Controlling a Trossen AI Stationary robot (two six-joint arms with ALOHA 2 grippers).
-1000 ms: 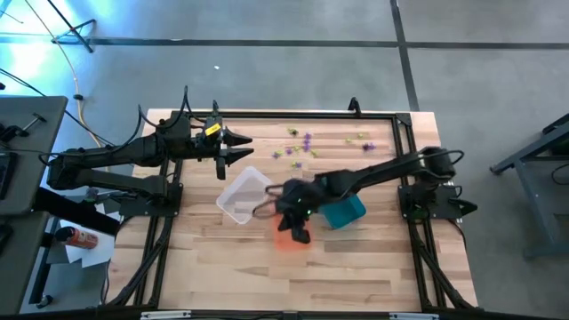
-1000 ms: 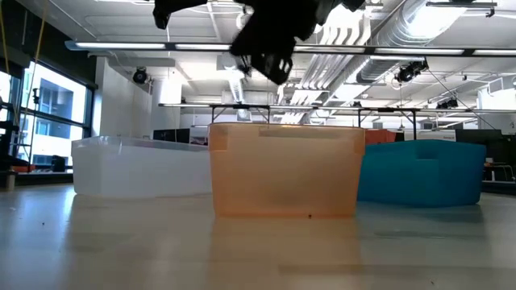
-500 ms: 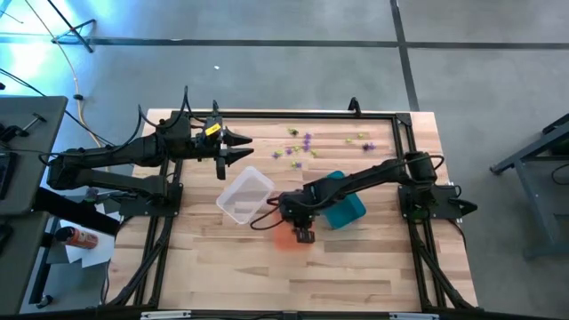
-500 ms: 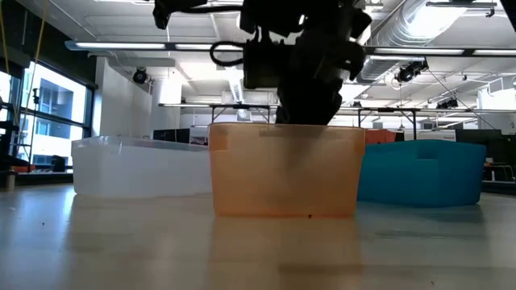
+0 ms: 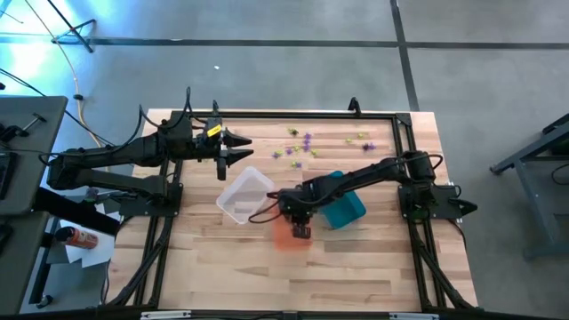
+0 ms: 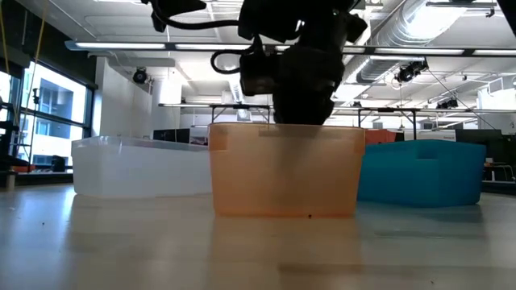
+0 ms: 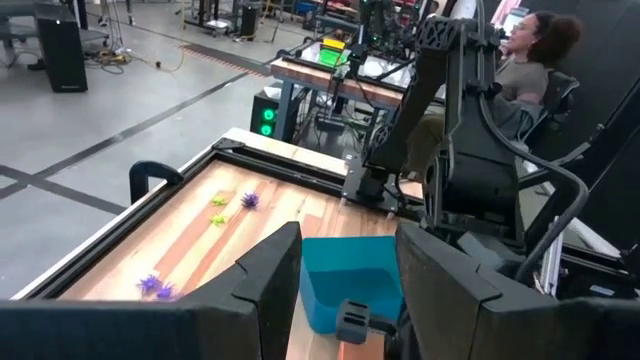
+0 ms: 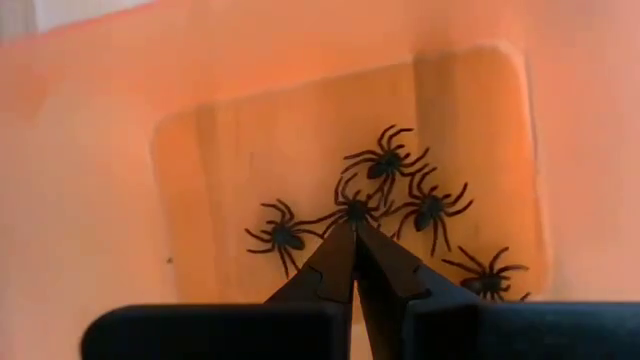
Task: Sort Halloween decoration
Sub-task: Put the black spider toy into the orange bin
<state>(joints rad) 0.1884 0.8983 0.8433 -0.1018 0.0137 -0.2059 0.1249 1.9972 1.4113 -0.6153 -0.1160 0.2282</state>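
Three bins stand mid-table: clear [image 5: 244,196], orange [image 5: 283,240] and teal [image 5: 348,210]. My right gripper [image 8: 354,228] points steeply down inside the orange bin [image 6: 284,169], shut just above a black spider [image 8: 352,212]. Several more black spiders [image 8: 430,208] lie flat on that bin's floor. Purple and green spiders [image 5: 298,147] lie scattered on the table's far side, some also showing in the left wrist view [image 7: 155,285]. My left gripper [image 5: 247,142] hovers open and level above the far left of the table, holding nothing. My right gripper holds nothing, the black spider [image 8: 352,214] just beyond the ends of its two fingers, coming from above and pointing down into the orange bin. The spider's legs spread out beyond the tips. Whether it rests on the bin's floor or hangs just above it, I cannot tell.
A black metal frame [image 5: 391,116] runs along the table's edges. The teal bin [image 7: 350,280] stands right beside the orange one, under my right arm. A seated person [image 7: 530,60] shows beyond the table in the left wrist view.
My right gripper has come down from above the orange bin into it and has tipped to point more steeply down, with most of that motion in the first half second.
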